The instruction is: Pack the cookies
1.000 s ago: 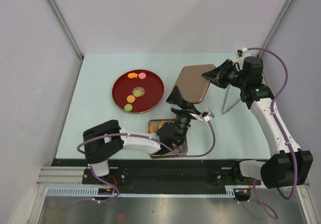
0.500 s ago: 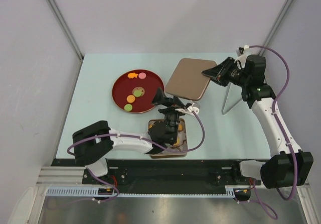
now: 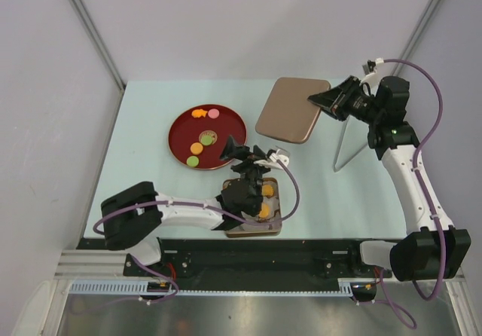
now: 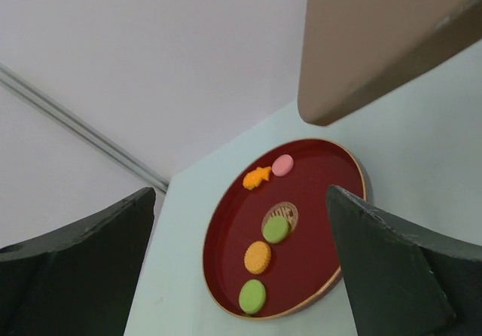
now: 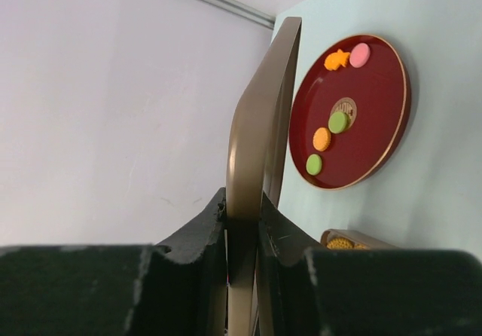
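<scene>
Cookies [image 3: 196, 148] sit in two places: five lie on the red plate [image 3: 228, 127], and a few orange ones show in the tin [image 3: 254, 232] at the near edge of the table. Over the last second your right gripper [image 3: 329, 99] has lifted the lid [image 3: 290, 110] a little higher, already clear of the tin on the far right. It is clamped on the lid's edge, which the right wrist view shows pinched edge-on between the fingers. Your left gripper [image 3: 242, 154] has swung from the tin's right side toward the plate, jaws spread wide and empty. So the tin stands uncovered, and you look set to fetch the next cookie. You cannot count what is in the tin: the left arm covers most of it, and the right wrist view catches only one corner. The left wrist view cuts the lid off at the frame's top edge.
</scene>
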`<action>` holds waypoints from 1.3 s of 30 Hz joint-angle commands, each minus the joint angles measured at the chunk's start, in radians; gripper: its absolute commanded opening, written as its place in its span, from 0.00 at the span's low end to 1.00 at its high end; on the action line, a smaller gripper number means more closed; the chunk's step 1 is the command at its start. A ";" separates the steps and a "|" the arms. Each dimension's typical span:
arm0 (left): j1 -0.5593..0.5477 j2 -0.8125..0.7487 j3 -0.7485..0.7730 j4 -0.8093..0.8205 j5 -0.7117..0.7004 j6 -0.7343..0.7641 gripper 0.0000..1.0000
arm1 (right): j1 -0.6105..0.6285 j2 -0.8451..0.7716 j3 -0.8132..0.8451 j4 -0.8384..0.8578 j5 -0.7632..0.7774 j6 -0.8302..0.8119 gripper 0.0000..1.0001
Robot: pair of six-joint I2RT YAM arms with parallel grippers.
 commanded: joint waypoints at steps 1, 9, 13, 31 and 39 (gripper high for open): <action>0.039 -0.116 0.002 -0.275 -0.031 -0.314 1.00 | -0.004 0.003 0.061 0.108 -0.078 0.034 0.00; 0.268 -0.366 0.107 -1.187 0.243 -1.260 1.00 | 0.028 -0.021 0.060 0.098 -0.116 -0.038 0.00; 0.396 -0.451 0.113 -1.310 0.430 -1.444 1.00 | 0.069 -0.035 0.047 0.053 -0.110 -0.135 0.00; 0.785 -0.684 0.022 -1.451 0.969 -1.646 0.99 | 0.183 -0.031 -0.356 0.366 -0.388 -0.014 0.00; 0.791 -0.752 -0.042 -1.436 0.948 -1.672 0.98 | 0.237 0.045 -0.534 0.731 -0.385 0.169 0.00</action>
